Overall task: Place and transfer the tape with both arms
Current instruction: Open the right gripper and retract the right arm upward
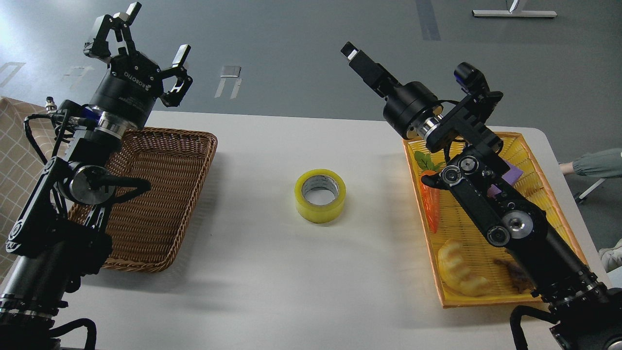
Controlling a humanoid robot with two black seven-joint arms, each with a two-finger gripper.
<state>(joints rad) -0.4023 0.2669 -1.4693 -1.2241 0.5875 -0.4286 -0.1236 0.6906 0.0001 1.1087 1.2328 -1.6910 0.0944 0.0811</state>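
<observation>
The tape (320, 195), a yellow translucent roll with a grey-white core, lies flat on the middle of the white table (272, 272), touched by nothing. My left gripper (154, 31) is open and empty, held high above the back left of the brown wicker basket (165, 194). My right gripper (352, 50) is raised well above the table, up and to the right of the tape. It is seen edge-on as one dark bar, so its two fingers cannot be told apart. It holds nothing that I can see.
A yellow basket (549, 204) at the right holds a carrot (430, 210), a bread-like crescent (460, 273), a purple sponge (513, 174) and a dark item (516, 278); my right arm crosses over it. A checked cloth (14, 160) is at the far left.
</observation>
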